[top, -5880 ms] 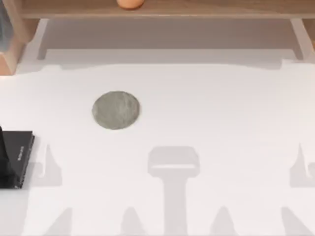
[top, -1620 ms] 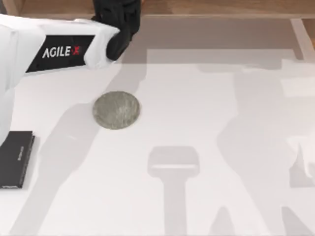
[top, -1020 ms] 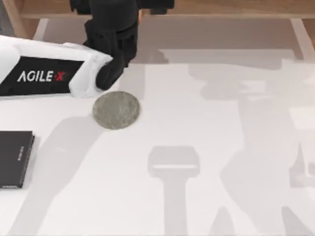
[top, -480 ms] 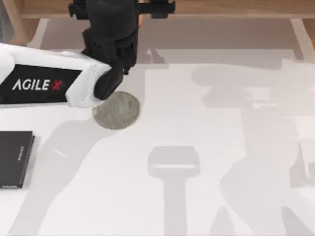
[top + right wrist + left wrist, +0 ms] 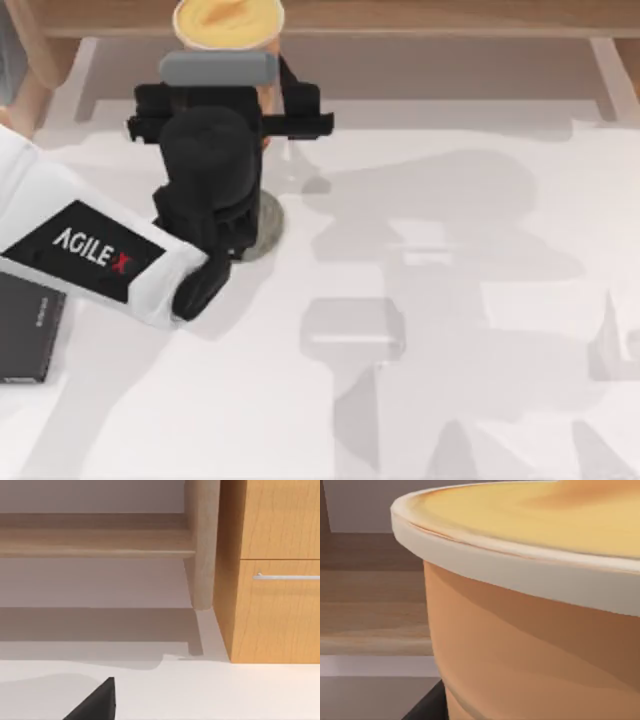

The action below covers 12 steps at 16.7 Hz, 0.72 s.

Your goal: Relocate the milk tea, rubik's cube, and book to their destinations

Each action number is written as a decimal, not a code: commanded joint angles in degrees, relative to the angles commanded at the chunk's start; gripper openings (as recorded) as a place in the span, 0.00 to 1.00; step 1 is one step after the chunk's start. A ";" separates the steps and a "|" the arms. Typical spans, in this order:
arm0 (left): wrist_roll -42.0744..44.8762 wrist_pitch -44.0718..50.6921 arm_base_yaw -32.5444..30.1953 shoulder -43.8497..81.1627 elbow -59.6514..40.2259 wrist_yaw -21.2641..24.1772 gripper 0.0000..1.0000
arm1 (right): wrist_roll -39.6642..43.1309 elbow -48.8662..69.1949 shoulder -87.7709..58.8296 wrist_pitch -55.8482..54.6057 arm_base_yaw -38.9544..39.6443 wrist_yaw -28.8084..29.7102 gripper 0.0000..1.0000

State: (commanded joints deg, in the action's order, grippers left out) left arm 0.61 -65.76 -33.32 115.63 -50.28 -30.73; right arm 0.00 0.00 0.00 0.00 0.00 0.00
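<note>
The milk tea [image 5: 228, 20] is an orange cup with a yellow-orange top and a pale rim. It is held high near the back shelf. My left gripper [image 5: 226, 100] is shut on its side. In the left wrist view the cup's wall [image 5: 530, 650] stands very close. The grey speckled coaster [image 5: 270, 222] lies under the left gripper's black body, with just its right edge showing. The flat black book [image 5: 28, 338] lies at the table's left edge. The rubik's cube and the teal book are out of view. Part of my right gripper [image 5: 95, 704] shows in the right wrist view.
A wooden shelf [image 5: 420, 15] runs along the back of the table, with a post [image 5: 40, 70] at its left. In the right wrist view a wooden cabinet with a drawer handle [image 5: 287, 576] stands at the table's far end. White tabletop [image 5: 450, 300] spreads over the middle and right.
The left arm has drawn back from the shelf toward the table's front. The milk tea has come away in its gripper and now sits above the coaster's far side.
</note>
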 joint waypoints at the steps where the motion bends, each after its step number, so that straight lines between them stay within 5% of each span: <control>1: -0.05 -2.71 -0.13 0.42 2.51 -0.14 0.00 | 0.00 0.00 0.00 0.00 0.00 0.00 1.00; 12: 0.14 -11.89 -0.50 1.79 10.08 -0.56 0.00 | 0.00 0.00 0.00 0.00 0.00 0.00 1.00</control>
State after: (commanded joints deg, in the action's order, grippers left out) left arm 0.75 -77.65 -33.82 117.41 -40.19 -31.29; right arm 0.00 0.00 0.00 0.00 0.00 0.00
